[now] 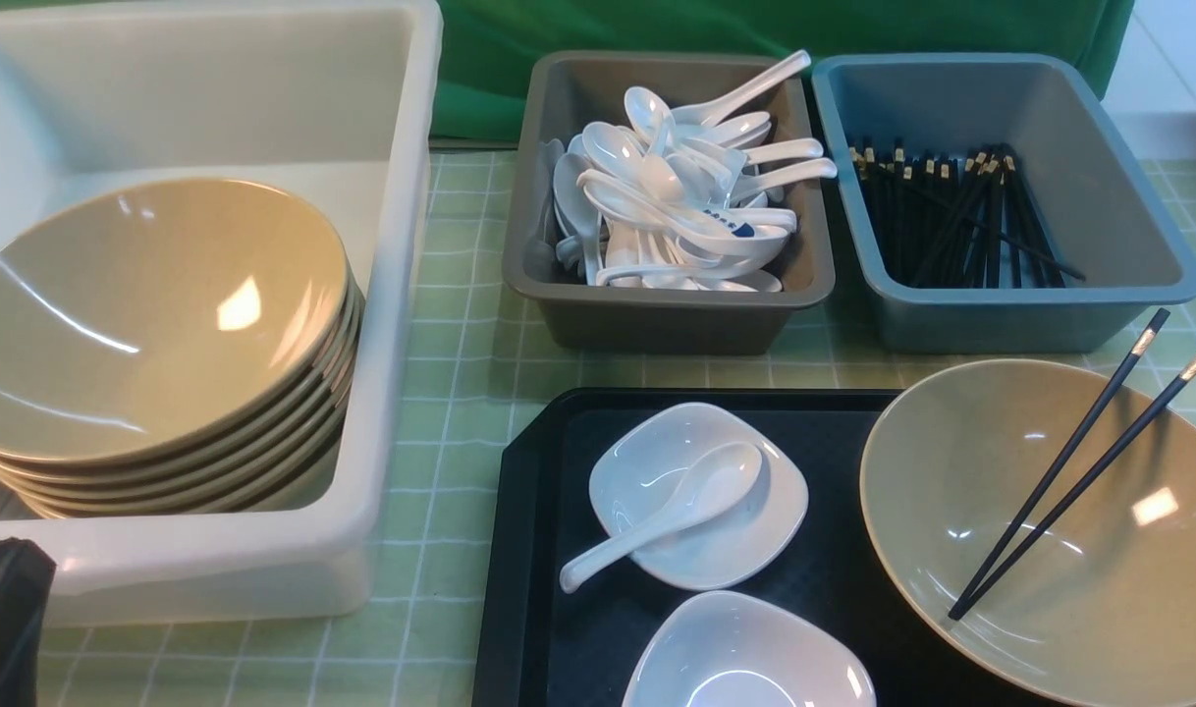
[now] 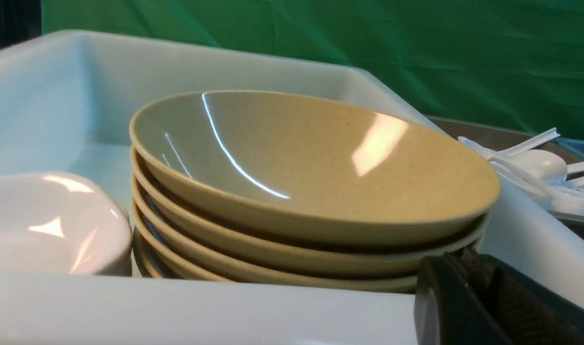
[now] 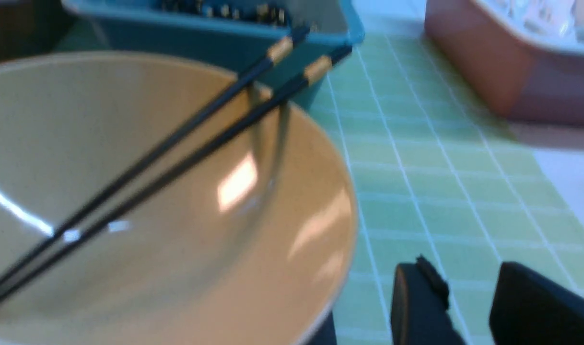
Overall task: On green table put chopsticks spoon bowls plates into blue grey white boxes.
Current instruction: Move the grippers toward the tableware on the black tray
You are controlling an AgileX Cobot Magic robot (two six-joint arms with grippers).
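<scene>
**Sorting the Dishes Into Their Boxes**

The green checked surface (image 1: 461, 324) is carrying everything. On the robot's left, the big white plastic box (image 1: 215, 574) is holding a stack of round tan bowls (image 1: 156, 324). A small white dish (image 2: 47, 225) is sitting beside the stack. I think things of one kind are going together so they pile up neatly.

In front, the flat black tray (image 1: 539, 550) is holding what is left to sort. The wide tan bowl (image 1: 1128, 609) is sitting on the tray's right side. Behind the tray, the blue plastic box (image 1: 1128, 196) is keeping many black chopsticks (image 1: 951, 216). Beside it, the grey plastic box (image 1: 657, 319) is keeping a pile of white spoons (image 1: 677, 196).

Two small curved white dishes (image 1: 745, 530) are waiting on the tray. One white spoon (image 1: 677, 506) is lying in the farther dish. A pair of gold-banded black chopsticks (image 1: 1055, 471) is leaning in the wide tan bowl. Their tops are poking out over its rim, which probably makes them easy to pinch.

The left jaws are pressing together on nothing, up by the white plastic box's near wall. The right jaws are standing partly apart, gripping nothing. They are hanging just beside the wide tan bowl's rim, likely getting ready for the chopsticks.
</scene>
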